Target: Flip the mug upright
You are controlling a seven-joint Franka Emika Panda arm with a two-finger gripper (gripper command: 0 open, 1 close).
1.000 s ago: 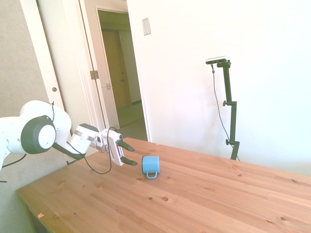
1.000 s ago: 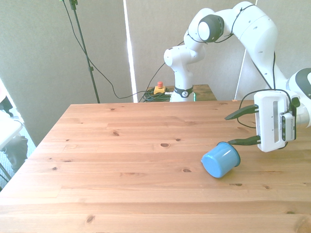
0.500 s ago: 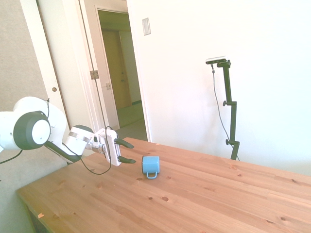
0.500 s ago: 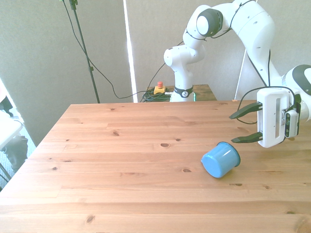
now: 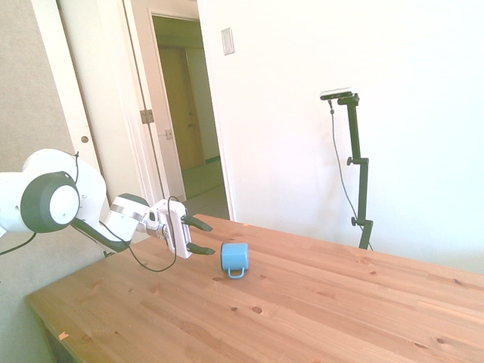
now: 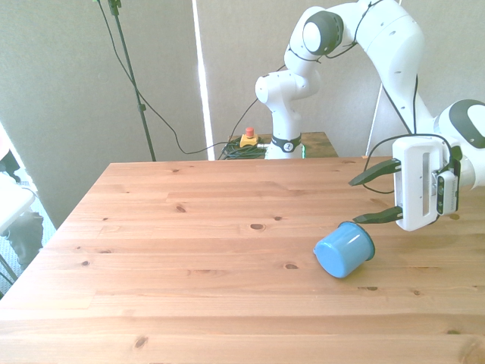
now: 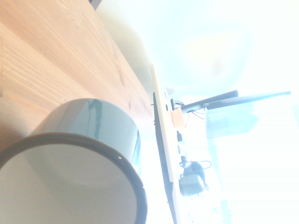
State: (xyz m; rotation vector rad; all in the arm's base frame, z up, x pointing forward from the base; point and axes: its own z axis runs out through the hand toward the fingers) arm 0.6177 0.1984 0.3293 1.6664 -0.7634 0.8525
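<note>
Table [image 6: 189,258]: wooden planks; you have one item lying on it.

Arm [image 6: 394,45]: white, and it reaches low over the table's edge at the front view's right.

Gripper [image 6: 371,196]: turned sideways, fingers [image 5: 198,223] spread wide, holding nothing. You see them pointed at the mug, the lower tip just short of its rim, not touching.

Mug [image 6: 345,249]: light blue, on its side near the front view's right, base toward the camera. In the wrist view its dark rim and white inside [image 7: 60,186] face you; in the side view the handle [image 5: 236,271] points down-forward.
</note>
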